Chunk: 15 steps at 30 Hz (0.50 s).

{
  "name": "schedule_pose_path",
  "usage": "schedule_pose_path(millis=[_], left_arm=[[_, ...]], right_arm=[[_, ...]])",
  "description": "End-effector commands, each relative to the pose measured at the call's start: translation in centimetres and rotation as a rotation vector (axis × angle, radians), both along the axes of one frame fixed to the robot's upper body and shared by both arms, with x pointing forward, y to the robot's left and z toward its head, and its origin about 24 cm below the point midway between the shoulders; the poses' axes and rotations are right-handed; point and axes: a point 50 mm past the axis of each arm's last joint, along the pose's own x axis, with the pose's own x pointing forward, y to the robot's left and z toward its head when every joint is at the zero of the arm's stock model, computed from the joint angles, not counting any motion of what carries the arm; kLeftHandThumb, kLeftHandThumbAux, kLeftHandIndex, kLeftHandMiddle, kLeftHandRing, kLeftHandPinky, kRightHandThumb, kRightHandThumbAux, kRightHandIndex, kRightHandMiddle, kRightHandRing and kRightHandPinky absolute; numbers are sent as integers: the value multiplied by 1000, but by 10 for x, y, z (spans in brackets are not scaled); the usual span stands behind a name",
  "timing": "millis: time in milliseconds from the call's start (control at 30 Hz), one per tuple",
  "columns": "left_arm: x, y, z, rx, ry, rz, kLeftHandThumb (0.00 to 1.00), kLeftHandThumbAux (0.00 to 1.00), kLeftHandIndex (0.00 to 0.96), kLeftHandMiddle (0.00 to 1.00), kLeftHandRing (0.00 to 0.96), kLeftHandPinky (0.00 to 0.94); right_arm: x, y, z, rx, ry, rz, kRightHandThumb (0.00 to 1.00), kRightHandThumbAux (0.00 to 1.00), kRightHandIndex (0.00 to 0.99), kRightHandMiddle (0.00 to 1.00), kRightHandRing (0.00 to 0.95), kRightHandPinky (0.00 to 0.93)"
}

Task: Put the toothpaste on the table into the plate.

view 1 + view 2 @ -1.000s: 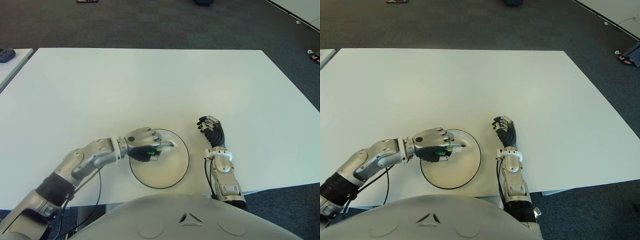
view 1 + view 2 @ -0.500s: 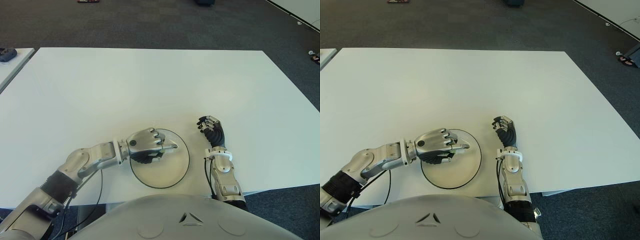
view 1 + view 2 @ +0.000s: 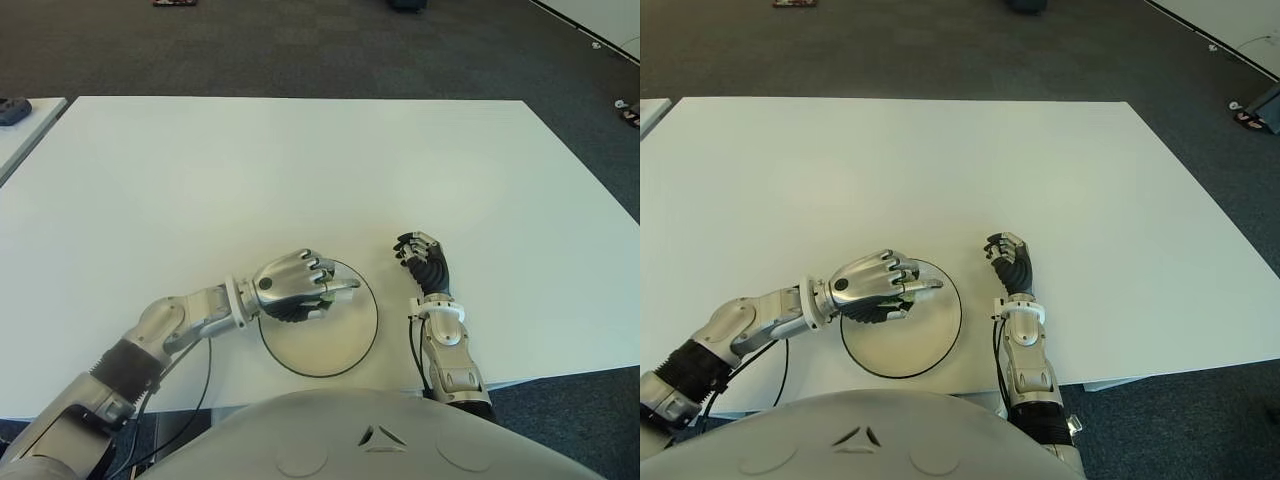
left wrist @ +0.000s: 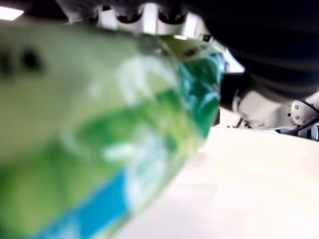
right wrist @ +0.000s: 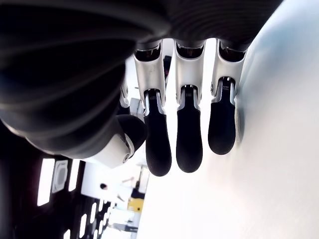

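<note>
Ok, left hand is over the far half of the plate, fingers curled round the toothpaste; in the eye views only a green sliver shows under the fingers, but the left wrist view is filled w/ the green/blue tube, so grip is confirmed. Tube is in the hand above the plate, can't tell if its low end touches the plate yet. Judgement: this is the release step. To do it well: bring the hand down until the tube is just off or on the plate floor, keep it roughly flat and aimed at the plate centre rather than the rim, then spread the fingers evenly so it doesn't roll or flick out. Fingers sit a little twd the far edge of the plate, so a small shift inward before letting go would give more margin. Lift straight up after, so no finger drags the tube or nudges the plate. Right hand is idle just right of the plate, fingers loosely bent, nothing in it per the right wrist view; whether it touches the table I can't say. Surface: white table, matte, flat, nothing else on it apart from plate + arms; plate is pale w/ dark rim, near the front edge. Room: dark grey carpet beyond the table, corner of another white table at far left w/ a small dark object on it, a few unclear items on the floor at the far edge.
</note>
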Motion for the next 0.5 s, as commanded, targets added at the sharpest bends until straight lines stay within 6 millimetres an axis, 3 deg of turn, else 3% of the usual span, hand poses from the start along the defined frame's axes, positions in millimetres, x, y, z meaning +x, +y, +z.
schedule_pose_path(millis=[33,200,500], left_arm=[[7,0,7,44,50,-45,197,704,53,89,83,92],[8,1,9,55,133,-38,197,592,6,11,11,12],[9,3,15,-49,255,-9,230,410,0,0,0,0]], right_arm=[[1,2,-2,-7,12,8,707,731,428,540,537,535],[1,2,-2,-4,4,11,707,731,428,536,533,536],[1,2,-3,10,1,7,707,731,428,536,539,544]])
